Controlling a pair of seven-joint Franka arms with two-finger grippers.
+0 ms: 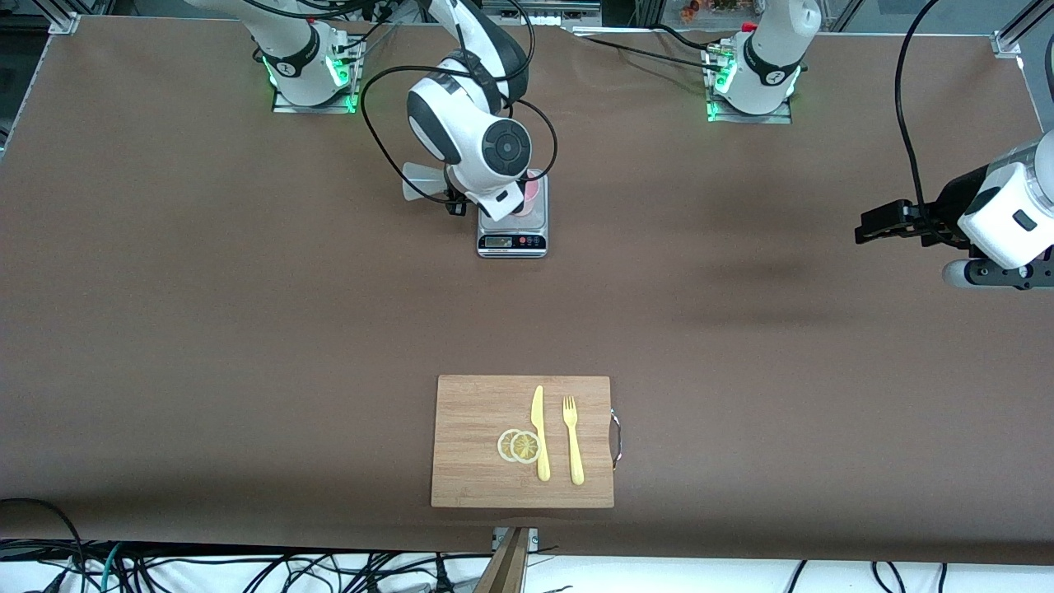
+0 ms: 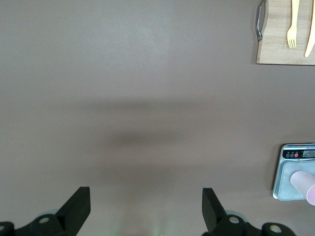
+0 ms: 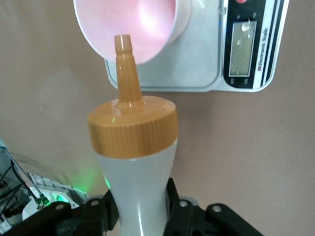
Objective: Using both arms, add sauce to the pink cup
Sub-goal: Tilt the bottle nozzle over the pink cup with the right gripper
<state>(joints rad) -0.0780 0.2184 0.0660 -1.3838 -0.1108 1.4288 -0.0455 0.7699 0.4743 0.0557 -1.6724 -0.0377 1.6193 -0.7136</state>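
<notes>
The sauce bottle [image 3: 135, 182], whitish with an orange cap [image 3: 132, 129], is clamped in my right gripper [image 3: 140, 214], which is shut on its body. Its nozzle [image 3: 124, 59] points at the rim of the pink cup [image 3: 130, 24]. The cup stands on a grey scale [image 3: 197, 64]. In the front view the bottle's base [image 1: 422, 181] sticks out beside the right wrist, which hides most of the cup [image 1: 533, 192]. My left gripper [image 1: 865, 226] hangs open and holds nothing, over bare table at the left arm's end. Its fingers [image 2: 76, 206] stand wide apart.
The scale [image 1: 512, 239] has its display facing the front camera. A wooden cutting board [image 1: 469, 478] lies near the table's front edge with lemon slices [image 1: 520, 445], a yellow knife [image 1: 540, 432] and a yellow fork [image 1: 572, 441]. The board [image 2: 275, 49] and scale [image 2: 290, 187] also show in the left wrist view.
</notes>
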